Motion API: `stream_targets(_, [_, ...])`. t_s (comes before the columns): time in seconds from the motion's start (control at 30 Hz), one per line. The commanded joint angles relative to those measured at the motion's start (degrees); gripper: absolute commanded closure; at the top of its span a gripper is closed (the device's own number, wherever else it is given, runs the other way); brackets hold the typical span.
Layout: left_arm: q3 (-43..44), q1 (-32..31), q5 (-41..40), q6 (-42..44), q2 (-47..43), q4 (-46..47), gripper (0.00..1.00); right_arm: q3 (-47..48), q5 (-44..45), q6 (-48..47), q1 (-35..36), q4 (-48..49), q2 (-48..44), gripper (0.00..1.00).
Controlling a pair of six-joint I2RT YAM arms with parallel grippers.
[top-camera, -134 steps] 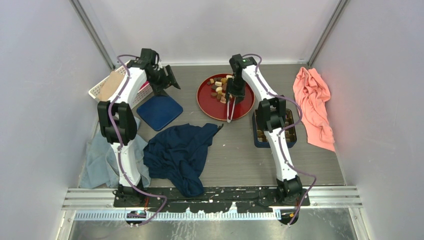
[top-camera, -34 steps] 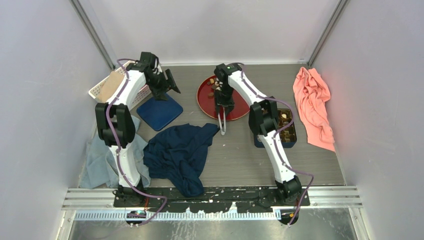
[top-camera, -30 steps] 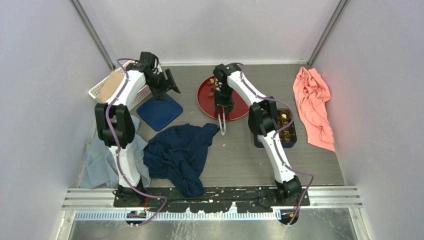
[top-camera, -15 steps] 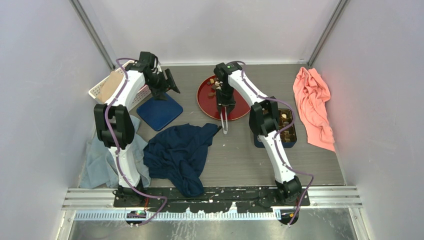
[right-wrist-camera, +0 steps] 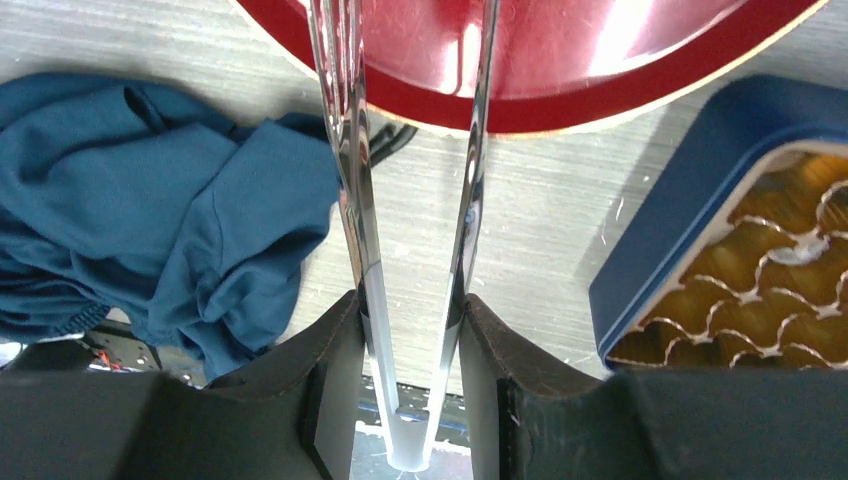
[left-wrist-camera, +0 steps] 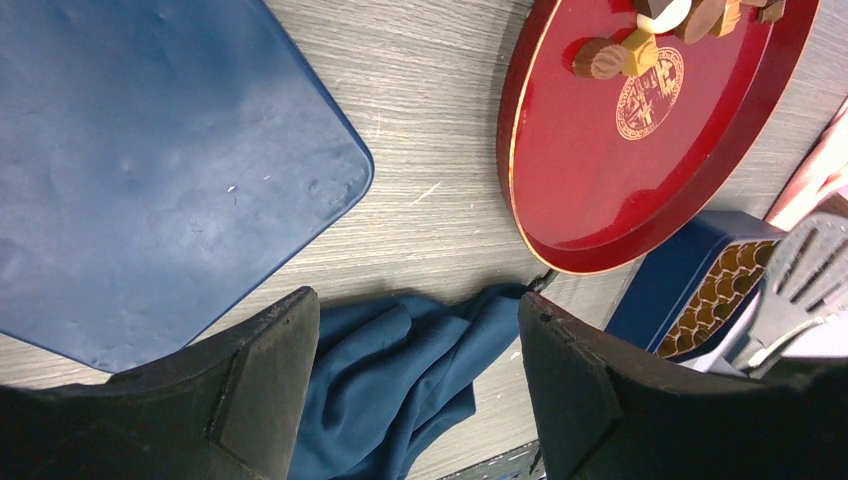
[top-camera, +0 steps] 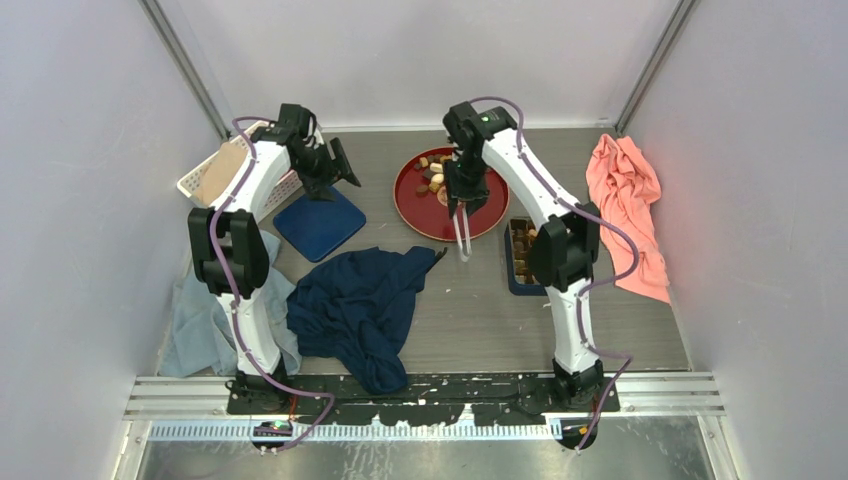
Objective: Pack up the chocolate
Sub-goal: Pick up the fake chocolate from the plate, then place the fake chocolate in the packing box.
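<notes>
Far left, a white basket (top-camera: 192, 188) sits against the wall with a pale blue cloth (top-camera: 185, 330) lying nearer the arm bases. The left gripper (left-wrist-camera: 418, 305) hovers above the right edge of a navy lid (left-wrist-camera: 150, 170), jaws spread wide and holding nothing. The lid's rounded corner stands apart from the left rim of the red tray (left-wrist-camera: 560, 230), with a strip of bare table (left-wrist-camera: 430, 150) between them. A navy cloth (left-wrist-camera: 400, 380) lies nearer, one pointed fold reaching just beside the tray's near rim. The chocolate (left-wrist-camera: 610, 58) is clustered on the tray's far part around the gold emblem; the tray's near half is bare. The right gripper (right-wrist-camera: 410, 320) is clamped on the hinge end of metal tongs (right-wrist-camera: 352, 200), whose arms cross the tray's near rim; their tips leave the wrist view, so any load cannot be told. Bare table lies open between cloth, tray and the navy box (right-wrist-camera: 690, 170), whose gold-lined cells show. A pink cloth (top-camera: 630, 210) lies far right.
</notes>
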Motion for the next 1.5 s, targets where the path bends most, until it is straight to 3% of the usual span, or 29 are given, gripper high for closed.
stream_targets(0.0, [0.2,0.4,1.4,-0.6,-2.4,2.3,0.27,-4.2,0.9,-1.3,-0.2,0.1,-7.6,0.82])
stream_targets(0.33, [1.0,0.4,1.6,-1.2,-1.3,2.7,0.27,-20.2,0.5,-1.6,-2.6,4.3,-22.8,0.84])
stream_targets(0.73, [2.7,0.4,1.9,-1.2,-0.1,2.2,0.27,-36.5,2.2,2.7,-4.8,2.2,-36.2,0.84])
stream_targets(1.07, [2.6,0.4,1.8,-1.1,-0.3,2.0,0.27,-47.8,5.0,8.2,-4.8,0.5,-42.1,0.84])
stream_targets(1.47, [2.0,0.1,1.8,-1.7,-0.9,2.2,0.27,-54.9,6.9,11.0,-4.8,1.6,-45.1,0.84])
